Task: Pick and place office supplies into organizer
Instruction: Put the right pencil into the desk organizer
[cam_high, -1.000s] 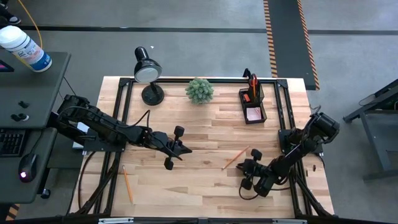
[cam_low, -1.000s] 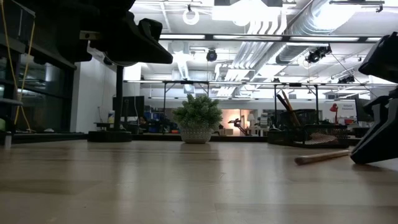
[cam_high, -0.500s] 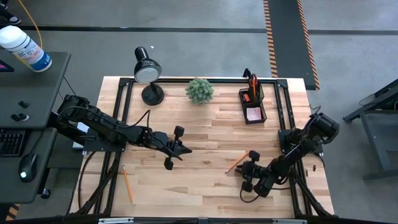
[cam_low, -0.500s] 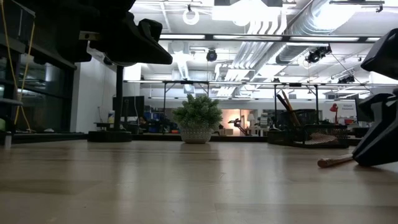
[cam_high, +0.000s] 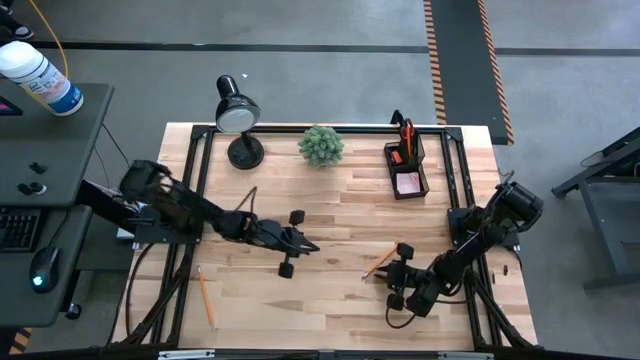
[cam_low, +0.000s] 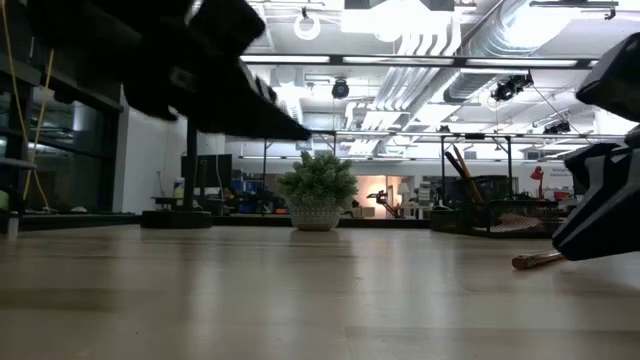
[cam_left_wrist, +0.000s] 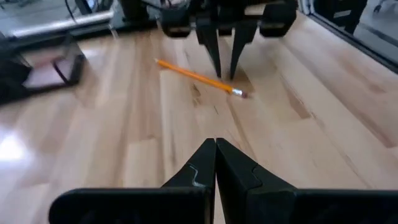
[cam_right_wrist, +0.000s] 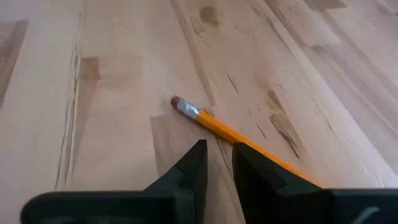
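High view, right claw (cam_high: 381, 268) slightly spread over pencil (cam_high: 380, 262), left claw (cam_high: 312, 246) pressed together mid-table, bare wood between.

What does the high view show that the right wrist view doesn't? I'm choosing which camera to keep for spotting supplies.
Only the high view shows the organizer, a second pencil near the table's left edge, the lamp, the plant and the left gripper. Only the right wrist view shows the pencil's eraser end close up, just beyond the right gripper's slightly parted fingers. Both show that pencil on the wooden table.
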